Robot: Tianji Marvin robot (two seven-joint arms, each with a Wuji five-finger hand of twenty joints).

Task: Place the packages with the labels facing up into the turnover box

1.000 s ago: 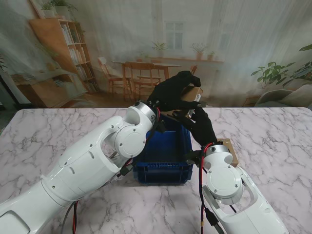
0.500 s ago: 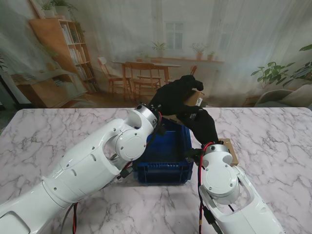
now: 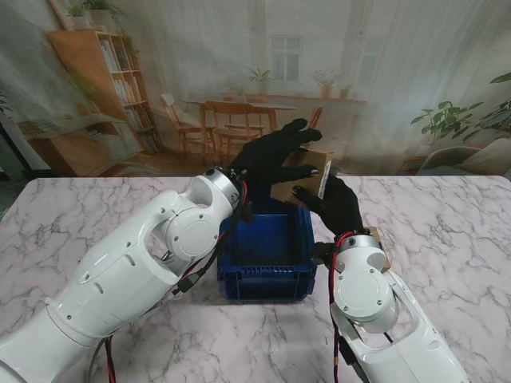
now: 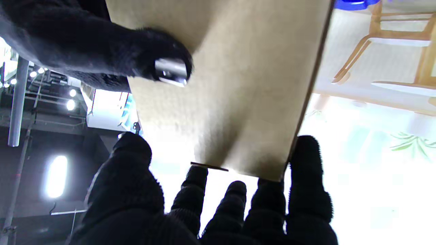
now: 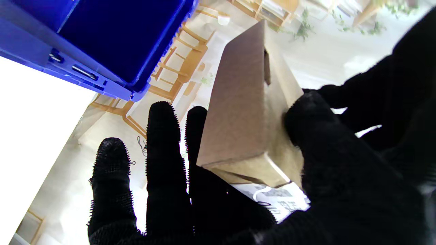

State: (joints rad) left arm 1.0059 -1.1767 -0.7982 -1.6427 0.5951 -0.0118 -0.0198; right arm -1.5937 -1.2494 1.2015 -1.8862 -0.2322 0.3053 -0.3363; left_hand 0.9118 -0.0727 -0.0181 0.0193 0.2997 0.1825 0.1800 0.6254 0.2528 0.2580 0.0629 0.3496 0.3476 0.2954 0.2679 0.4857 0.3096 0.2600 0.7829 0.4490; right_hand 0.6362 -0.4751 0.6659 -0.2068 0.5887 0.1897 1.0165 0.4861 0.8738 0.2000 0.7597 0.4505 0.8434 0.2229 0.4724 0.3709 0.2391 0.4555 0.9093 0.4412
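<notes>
The package (image 3: 302, 174) sits in the air between my two hands, over the far rim of the turnover box (image 3: 267, 259), tipped on edge. Its white label seems to face my right palm, though the wrist view shows only a sliver of print. My right hand (image 3: 335, 206) clamps it from the near right side; my left hand (image 3: 271, 155) rests spread on the opposite face. The box opening lies just beneath, nearer to me.

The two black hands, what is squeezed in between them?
A brown cardboard package, held up above the blue turnover box. The stand view shows it between the left hand and the right hand.
</notes>
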